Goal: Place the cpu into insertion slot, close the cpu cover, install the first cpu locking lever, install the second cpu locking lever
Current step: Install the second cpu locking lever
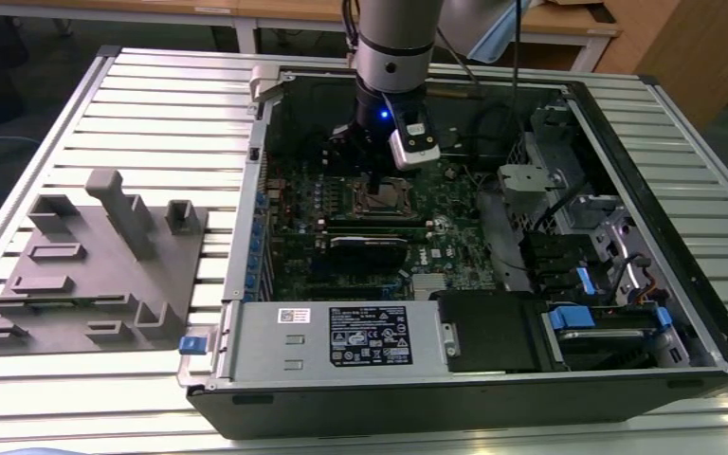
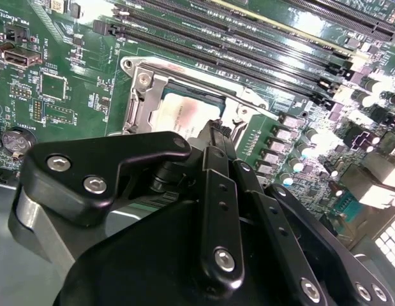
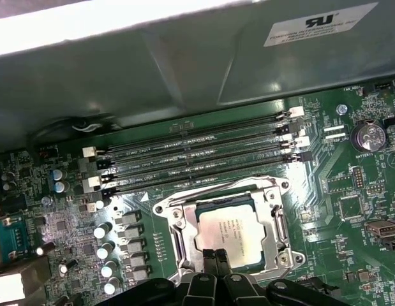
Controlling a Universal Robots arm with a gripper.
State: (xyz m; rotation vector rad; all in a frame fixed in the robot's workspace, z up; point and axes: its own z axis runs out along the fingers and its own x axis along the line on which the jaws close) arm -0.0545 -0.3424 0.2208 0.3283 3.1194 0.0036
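Note:
The cpu [image 3: 229, 233] lies flat in the insertion slot [image 3: 179, 224], silvery top up. The cpu cover [image 3: 274, 220], a silver frame, lies down around it with the chip showing through its window. My gripper [image 3: 216, 257] is shut, its black fingertips [image 3: 221, 256] pressed together at the socket's edge just over the chip's rim, with nothing visible between them. In the second wrist view the gripper [image 2: 216, 132] reaches over the cpu [image 2: 184, 115] and the cover [image 2: 145, 95]. In the exterior view the gripper [image 1: 367, 175] hangs just above the insertion slot [image 1: 385, 197] on the green motherboard [image 1: 453, 248].
Long black memory slots [image 3: 197, 156] run beside the socket, with the case wall [image 3: 184, 70] beyond them. The open computer case holds a power supply [image 1: 338, 336] and drive bays [image 1: 591, 318]. A grey fixture block [image 1: 92, 265] lies at the exterior view's left.

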